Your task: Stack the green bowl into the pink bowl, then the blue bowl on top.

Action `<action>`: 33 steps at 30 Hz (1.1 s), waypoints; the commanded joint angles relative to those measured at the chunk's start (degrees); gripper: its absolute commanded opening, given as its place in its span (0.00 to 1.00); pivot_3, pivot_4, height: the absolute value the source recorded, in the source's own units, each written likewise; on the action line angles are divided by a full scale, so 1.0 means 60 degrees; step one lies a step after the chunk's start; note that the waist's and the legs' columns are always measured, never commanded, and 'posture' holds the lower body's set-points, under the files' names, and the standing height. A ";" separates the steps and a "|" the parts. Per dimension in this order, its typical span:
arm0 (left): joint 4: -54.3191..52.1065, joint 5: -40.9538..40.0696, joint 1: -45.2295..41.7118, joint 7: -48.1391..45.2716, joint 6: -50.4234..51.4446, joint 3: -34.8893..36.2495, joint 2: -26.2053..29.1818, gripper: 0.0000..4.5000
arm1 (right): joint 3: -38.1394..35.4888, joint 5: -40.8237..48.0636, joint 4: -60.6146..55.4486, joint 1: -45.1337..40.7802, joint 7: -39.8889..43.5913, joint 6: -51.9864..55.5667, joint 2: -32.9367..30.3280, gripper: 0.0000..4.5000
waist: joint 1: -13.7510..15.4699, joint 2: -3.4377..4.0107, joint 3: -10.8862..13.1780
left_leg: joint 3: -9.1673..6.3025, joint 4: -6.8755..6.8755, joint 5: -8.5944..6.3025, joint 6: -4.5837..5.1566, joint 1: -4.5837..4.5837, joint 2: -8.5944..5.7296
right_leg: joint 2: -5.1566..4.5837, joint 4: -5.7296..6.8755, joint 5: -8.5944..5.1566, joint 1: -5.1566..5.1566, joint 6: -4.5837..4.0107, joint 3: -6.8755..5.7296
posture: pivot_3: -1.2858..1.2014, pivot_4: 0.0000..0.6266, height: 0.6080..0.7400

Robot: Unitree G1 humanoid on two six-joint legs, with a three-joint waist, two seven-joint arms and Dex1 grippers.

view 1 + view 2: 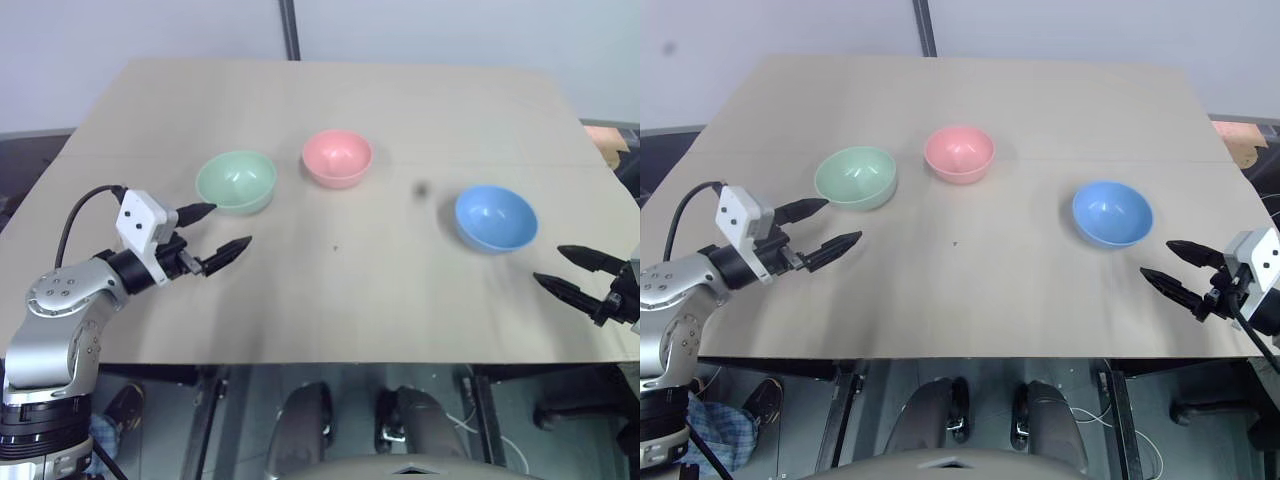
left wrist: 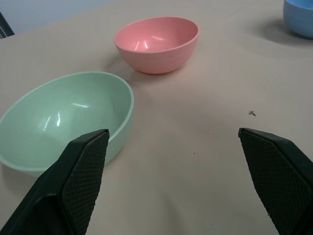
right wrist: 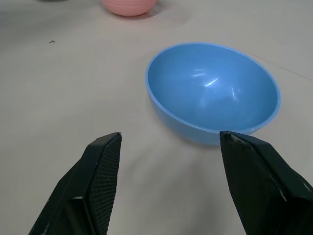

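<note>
Three bowls sit apart and upright on the tan table (image 1: 330,300). The green bowl (image 1: 236,181) is at the left, the pink bowl (image 1: 338,157) just right of it and slightly farther back, the blue bowl (image 1: 496,218) at the right. My left gripper (image 1: 223,230) hovers open just in front of the green bowl (image 2: 63,117), one fingertip close to its rim, nothing between the fingers. Near the table's right front corner my right gripper (image 1: 1173,264) stands open, a short way in front of the blue bowl (image 3: 212,93) and empty.
The table's front edge (image 1: 330,362) runs some way in front of both grippers. A small dark speck (image 1: 422,187) lies in front of the pink bowl. Bare tabletop spreads across the middle.
</note>
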 commanded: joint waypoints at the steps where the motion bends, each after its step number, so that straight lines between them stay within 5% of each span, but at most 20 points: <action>1: -0.0082 -0.0009 -0.0170 0.0084 -0.0274 0.0103 -0.0015 1.00 | -0.0267 0.0262 -0.0526 -0.0042 -0.0067 0.0094 -0.0153 0.78 | 0.0000 0.0000 0.0000 | 0.0000 0.0000 0.0000 0.0000 0.0001 0.0000 | 0.0000 0.0000 0.0000 0.0001 0.0000 0.0000 | 0.52 0.24 1.00; 23: -0.0039 -0.0145 -0.0491 0.0193 -0.0225 0.0042 -0.0307 1.00 | -0.0318 0.0762 -0.1039 -0.0038 -0.0341 0.0848 -0.0133 0.78 | 0.0001 0.0000 0.0000 | -0.0001 0.0002 0.0004 -0.0007 0.0013 -0.0001 | 0.0002 0.0002 0.0001 0.0013 0.0001 0.0000 | 0.52 0.24 1.00; 26: -0.0030 -0.0134 -0.0513 0.0174 -0.0243 0.0021 -0.0326 1.00 | -0.0364 0.1001 -0.1063 -0.0054 -0.0311 0.1084 -0.0153 0.99 | 0.0001 0.0000 0.0000 | -0.0002 0.0003 0.0004 -0.0006 0.0015 -0.0001 | 0.0003 0.0003 0.0001 0.0015 0.0000 -0.0001 | 0.52 0.24 1.00; 33: 0.0034 -0.0127 -0.0581 0.0121 -0.0261 -0.0018 -0.0333 1.00 | -0.0399 0.1105 -0.0966 -0.0126 -0.0341 0.1157 -0.0190 0.99 | 0.0000 0.0000 0.0000 | -0.0001 0.0002 0.0002 -0.0002 0.0044 -0.0001 | 0.0003 0.0001 0.0000 0.0045 0.0000 -0.0001 | 0.52 0.24 1.00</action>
